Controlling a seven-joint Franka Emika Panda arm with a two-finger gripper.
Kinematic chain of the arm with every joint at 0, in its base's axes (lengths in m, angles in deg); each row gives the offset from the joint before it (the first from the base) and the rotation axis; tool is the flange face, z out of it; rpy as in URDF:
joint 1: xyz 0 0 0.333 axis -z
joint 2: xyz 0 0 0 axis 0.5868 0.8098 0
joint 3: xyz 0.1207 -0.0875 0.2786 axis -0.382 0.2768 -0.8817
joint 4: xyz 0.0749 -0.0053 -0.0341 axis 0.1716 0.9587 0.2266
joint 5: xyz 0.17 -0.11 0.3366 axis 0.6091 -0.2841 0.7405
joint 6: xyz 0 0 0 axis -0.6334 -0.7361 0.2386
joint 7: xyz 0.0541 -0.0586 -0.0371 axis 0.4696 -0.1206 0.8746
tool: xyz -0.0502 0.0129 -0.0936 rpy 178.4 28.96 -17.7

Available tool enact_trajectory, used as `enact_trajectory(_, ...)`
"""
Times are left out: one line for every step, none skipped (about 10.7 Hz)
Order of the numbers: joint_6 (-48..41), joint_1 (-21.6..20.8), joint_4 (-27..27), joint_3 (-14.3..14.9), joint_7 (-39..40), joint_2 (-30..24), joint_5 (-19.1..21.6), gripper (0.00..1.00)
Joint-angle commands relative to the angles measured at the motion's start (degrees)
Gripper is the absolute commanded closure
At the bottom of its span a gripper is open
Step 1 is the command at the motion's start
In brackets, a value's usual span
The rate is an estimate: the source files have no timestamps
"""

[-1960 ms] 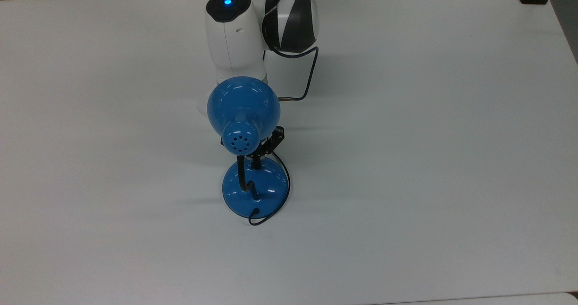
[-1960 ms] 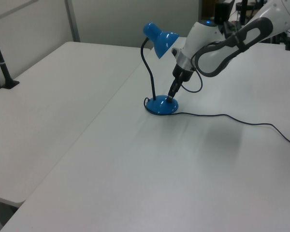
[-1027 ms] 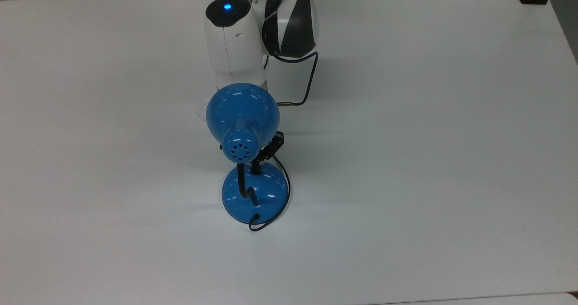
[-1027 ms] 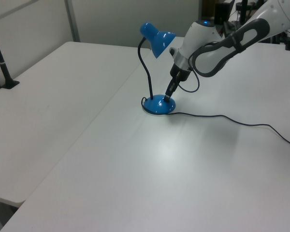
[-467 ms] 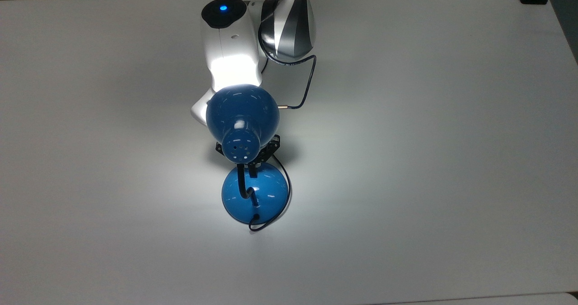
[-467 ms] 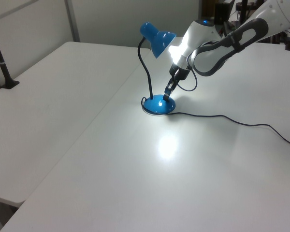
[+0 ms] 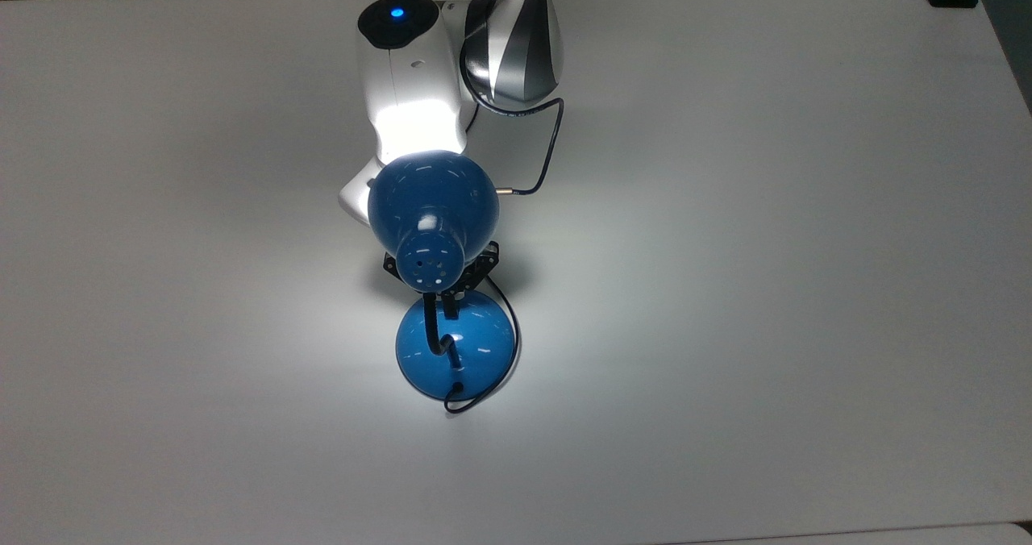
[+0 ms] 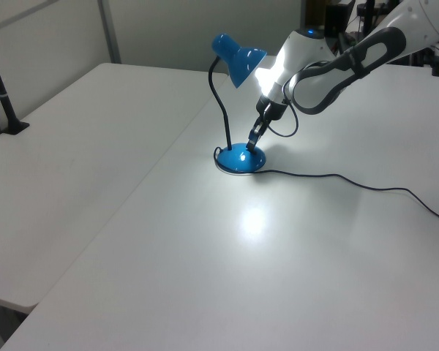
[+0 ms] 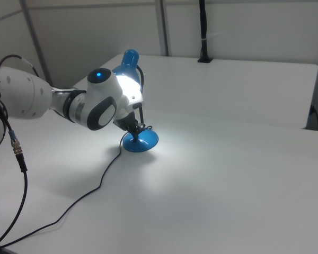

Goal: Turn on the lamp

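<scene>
Glowing already, the lamp [image 8: 238, 88] has its base directly beneath my end effector [image 8: 252, 145], whose fingers are shut; next I'd retreat upward.

The lamp [image 7: 434, 206] was glossy blue on shade and domed base, with a black gooseneck [image 8: 218, 95] and a black cord [image 8: 351, 181]. Its light threw a bright white patch on the white table [image 7: 766, 206]. The arm [image 7: 411, 69] was white with dark grey bands and one small blue light; the gripper [image 8: 253, 143] was black.
</scene>
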Motion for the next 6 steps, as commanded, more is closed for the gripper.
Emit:
enact_trajectory(0.77, 0.24, 3.94, 0.03, -0.09, -4.13, 0.79, 1.00)
enact_trajectory(0.77, 0.24, 5.96, -0.15, -0.43, -5.72, 0.79, 1.00)
enact_trajectory(0.77, 0.42, 7.72, -0.59, -0.87, -7.47, 0.87, 1.00)
enact_trajectory(0.69, 1.55, 9.74, -1.29, -1.83, -10.10, 0.87, 1.00)
enact_trajectory(-0.88, 2.52, 11.50, -1.82, -2.63, -13.35, 0.96, 0.94)
enact_trajectory(-6.29, 3.14, 11.78, -1.82, -2.98, -16.69, 0.96, 0.87)
